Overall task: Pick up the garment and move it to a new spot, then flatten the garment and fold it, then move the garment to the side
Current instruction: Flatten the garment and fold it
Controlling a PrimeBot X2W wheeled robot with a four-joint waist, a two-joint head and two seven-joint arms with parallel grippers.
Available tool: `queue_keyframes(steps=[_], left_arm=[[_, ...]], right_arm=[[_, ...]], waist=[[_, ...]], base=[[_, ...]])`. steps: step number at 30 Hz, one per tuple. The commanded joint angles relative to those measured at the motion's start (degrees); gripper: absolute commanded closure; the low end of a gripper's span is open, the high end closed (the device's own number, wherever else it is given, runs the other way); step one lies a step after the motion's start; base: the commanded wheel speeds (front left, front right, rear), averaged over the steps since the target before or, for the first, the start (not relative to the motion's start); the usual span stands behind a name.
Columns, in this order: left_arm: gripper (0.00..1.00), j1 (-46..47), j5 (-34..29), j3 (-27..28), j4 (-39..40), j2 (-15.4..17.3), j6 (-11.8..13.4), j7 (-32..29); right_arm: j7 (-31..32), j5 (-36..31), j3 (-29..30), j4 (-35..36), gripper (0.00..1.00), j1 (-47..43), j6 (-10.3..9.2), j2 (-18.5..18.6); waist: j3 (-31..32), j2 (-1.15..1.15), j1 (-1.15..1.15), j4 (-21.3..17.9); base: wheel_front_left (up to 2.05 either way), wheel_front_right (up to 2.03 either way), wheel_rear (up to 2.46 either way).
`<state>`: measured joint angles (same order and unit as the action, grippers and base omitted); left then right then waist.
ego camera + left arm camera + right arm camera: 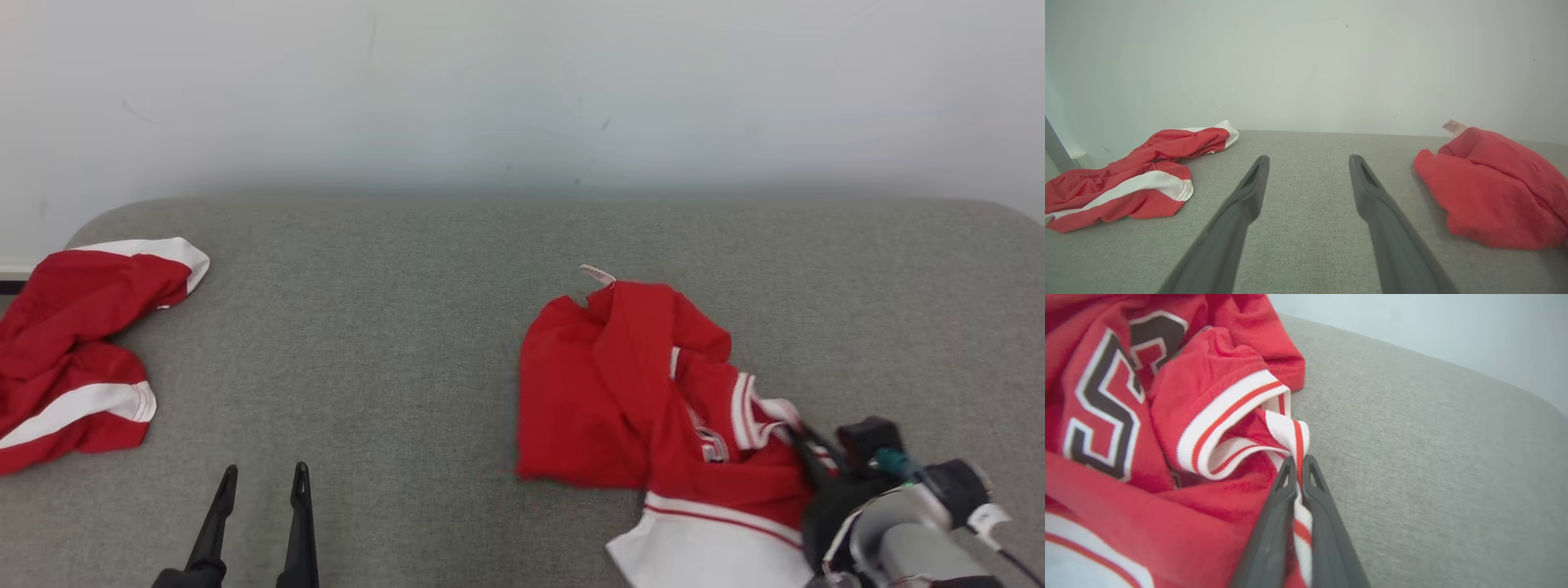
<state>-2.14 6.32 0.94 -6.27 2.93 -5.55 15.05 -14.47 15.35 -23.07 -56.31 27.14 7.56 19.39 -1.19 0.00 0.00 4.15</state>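
A crumpled red garment [645,392] with white-and-red ribbed trim and a dark number lies at the right of the grey surface. My right gripper [1299,464] is shut on its striped trim [1295,437] at the garment's right edge; the arm shows in the head view at the lower right, fingertips [804,445] in the cloth. The same garment [1494,188] appears at the right of the left wrist view. My left gripper [261,482] stands open over bare surface at the lower left, its fingers [1253,183] apart with nothing between them.
A second red cloth with white bands [73,351] lies bunched at the far left edge [1126,183]. The grey padded surface [392,327] runs back to a pale wall [522,90]. Bare fabric lies between the two cloths.
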Motion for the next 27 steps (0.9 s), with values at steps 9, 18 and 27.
queue_keyframes(steps=[9,18,27], left_arm=[[0.00,-0.93,1.13,-0.82,-0.04,-0.09,0.69,0.19],[0.00,-1.21,0.46,0.44,0.48,-0.07,0.69,0.19],[0.00,0.67,-0.41,0.94,0.33,0.03,-0.24,0.19]], right_arm=[[-0.81,1.76,2.55,-0.36,0.02,-0.09,-0.15,4.18],[-0.65,-0.17,12.46,18.63,0.00,-5.82,-0.15,3.10],[-0.67,-6.75,19.92,41.59,0.00,-19.63,-0.15,-6.24]], waist=[[0.44,0.00,0.00,-1.27],[0.91,0.00,0.00,-3.05],[0.25,0.00,0.00,-5.83]], base=[[0.00,0.00,0.00],[0.00,0.00,0.00],[0.00,0.00,0.00]])
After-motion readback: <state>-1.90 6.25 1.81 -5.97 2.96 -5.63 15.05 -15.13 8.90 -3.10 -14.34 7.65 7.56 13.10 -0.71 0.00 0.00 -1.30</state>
